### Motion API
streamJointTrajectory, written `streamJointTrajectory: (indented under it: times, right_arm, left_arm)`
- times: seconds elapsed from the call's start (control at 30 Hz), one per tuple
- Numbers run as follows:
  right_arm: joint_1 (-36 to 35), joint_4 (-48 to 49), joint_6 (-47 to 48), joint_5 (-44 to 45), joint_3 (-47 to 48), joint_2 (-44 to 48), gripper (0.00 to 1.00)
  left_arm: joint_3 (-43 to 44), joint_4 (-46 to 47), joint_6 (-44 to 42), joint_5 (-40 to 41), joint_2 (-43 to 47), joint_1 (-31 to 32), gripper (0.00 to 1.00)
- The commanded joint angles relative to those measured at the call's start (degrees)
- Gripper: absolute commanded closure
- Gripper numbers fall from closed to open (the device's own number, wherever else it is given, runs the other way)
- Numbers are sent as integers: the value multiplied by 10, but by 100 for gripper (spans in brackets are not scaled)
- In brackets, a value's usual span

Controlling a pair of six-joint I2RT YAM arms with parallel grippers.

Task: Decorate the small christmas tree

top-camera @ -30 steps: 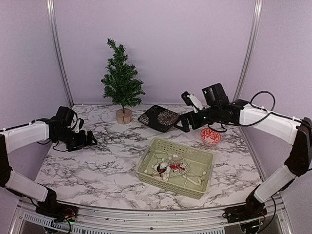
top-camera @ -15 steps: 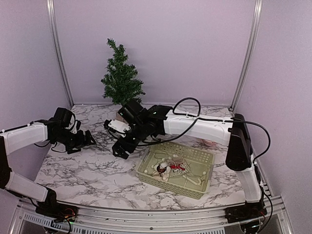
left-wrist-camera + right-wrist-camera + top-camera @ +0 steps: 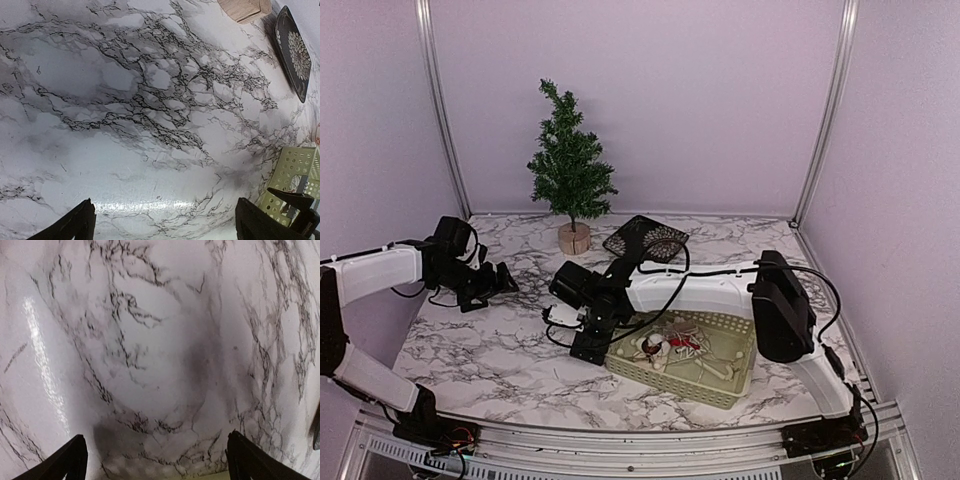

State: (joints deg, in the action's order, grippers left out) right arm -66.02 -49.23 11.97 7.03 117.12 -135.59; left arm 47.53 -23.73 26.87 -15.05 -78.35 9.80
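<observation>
The pale green basket (image 3: 670, 378) stands on the marble tabletop (image 3: 490, 350). It holds a small heap of ornaments (image 3: 670, 345): white pieces, a red one and a dark one, tangled together, and I cannot tell each one apart. The small christmas tree (image 3: 570, 165) stands upright behind the basket and to its left, well apart from it, on its round wood base (image 3: 574, 238). A black dish (image 3: 645, 238) with a flower pattern sits behind the basket, near the wood base.

The right pincer (image 3: 154, 462) hangs just beside the left end of the basket and points down at the tabletop. Its 2 fingers (image 3: 70, 460) are spread wide with marble and the basket's edge between them. The left pincer (image 3: 165, 226) is well apart from the basket, to its left, low over the tabletop. It is also spread wide and holds nothing.

The left wrist view shows a corner of the basket, the dish and the wood base, but not the branches. The right wrist view shows marble, the basket's edge and its own fingers. The ornaments appear in the top view alone.
</observation>
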Motion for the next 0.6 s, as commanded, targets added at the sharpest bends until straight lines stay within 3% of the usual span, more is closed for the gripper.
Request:
streamJointTrajectory:
  times: [0.0, 0.37, 0.57]
  right_arm:
    - [-7, -32, 18, 66, -70, 56, 7]
    - [26, 14, -33, 199, -358, 199, 8]
    - [64, 19, -64, 203, -380, 288, 8]
  left_arm:
    - [17, 3, 3, -7, -12, -1, 1]
    - [3, 20, 9, -10, -16, -1, 1]
    - [7, 24, 8, -15, -28, -1, 1]
